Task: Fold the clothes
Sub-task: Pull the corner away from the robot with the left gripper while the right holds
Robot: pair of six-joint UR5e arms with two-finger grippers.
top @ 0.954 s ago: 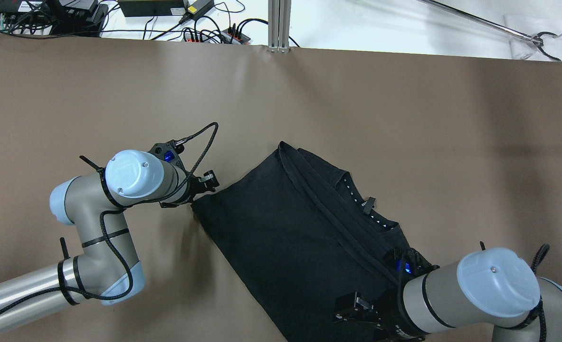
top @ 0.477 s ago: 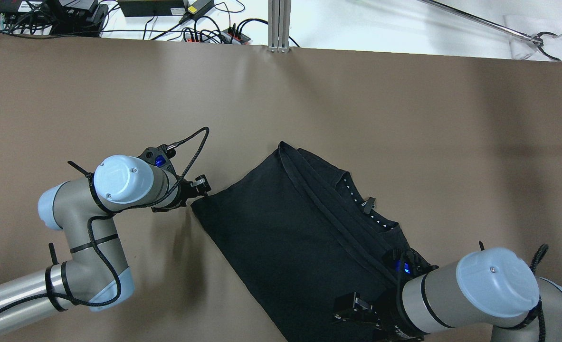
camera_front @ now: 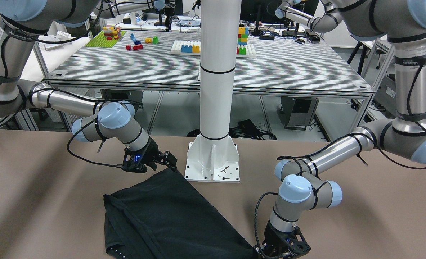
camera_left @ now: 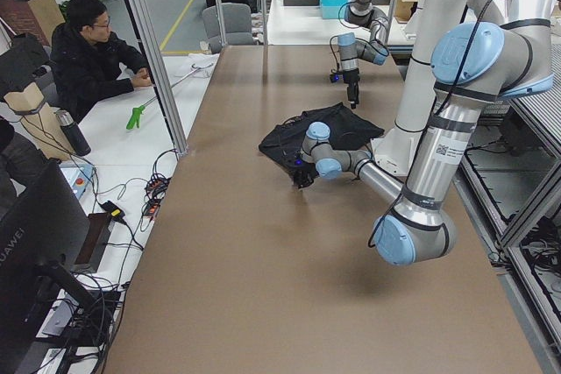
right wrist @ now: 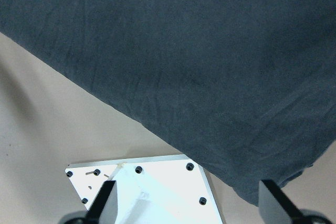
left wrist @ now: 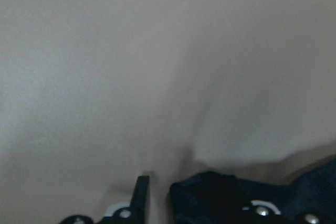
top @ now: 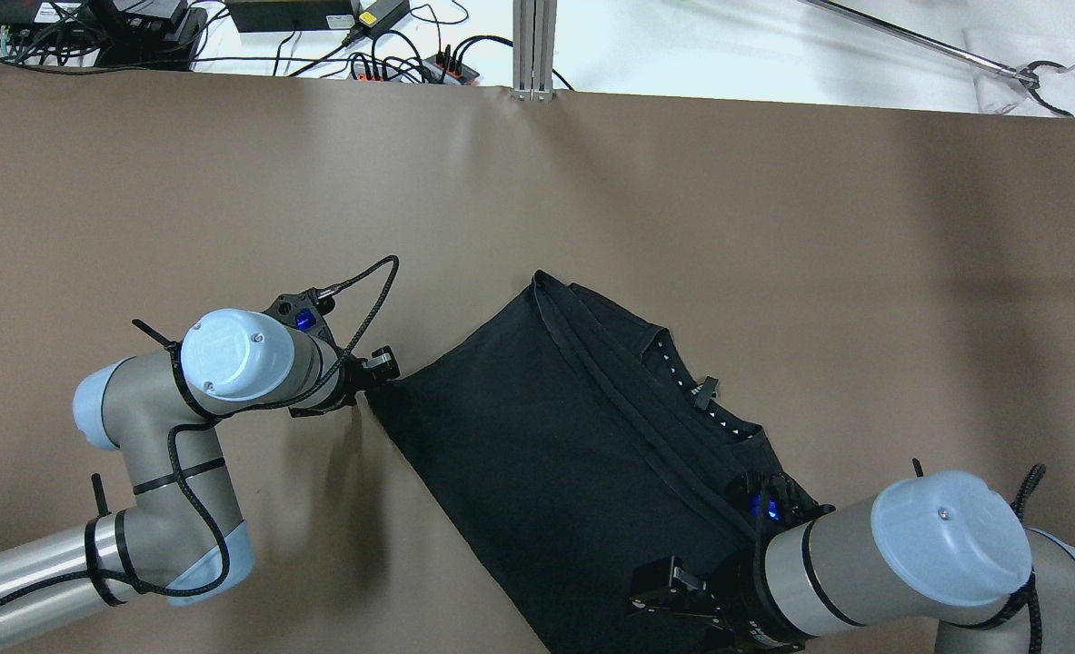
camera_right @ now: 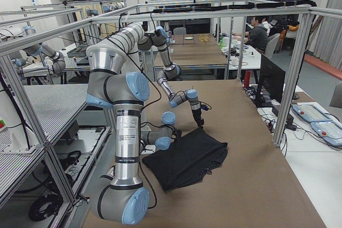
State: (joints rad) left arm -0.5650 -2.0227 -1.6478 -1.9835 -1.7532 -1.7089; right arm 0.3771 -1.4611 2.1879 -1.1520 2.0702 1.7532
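The clothes (top: 546,436) are one black piece lying flat and slanted on the brown table (top: 773,227), with a folded layer and neckline along the right side. My left gripper (top: 381,366) sits low at its left corner. In the left wrist view one finger (left wrist: 140,195) stands apart from the bunched corner (left wrist: 210,192), with a strip of table between them. My right gripper (top: 660,590) hovers over the near edge. Its fingers (right wrist: 107,200) stand wide apart above the clothes (right wrist: 184,51), so it is open and holds nothing.
The white pillar's base (camera_front: 213,162) is bolted to the table just beside the clothes' near corner (camera_front: 169,172). Cables and power strips (top: 392,54) lie beyond the far edge. An aluminium post (top: 534,45) stands there. A person (camera_left: 88,50) sits at the side table.
My left gripper slid left and a little nearer, ending down at the clothes' left corner. The right arm and the clothes barely moved.
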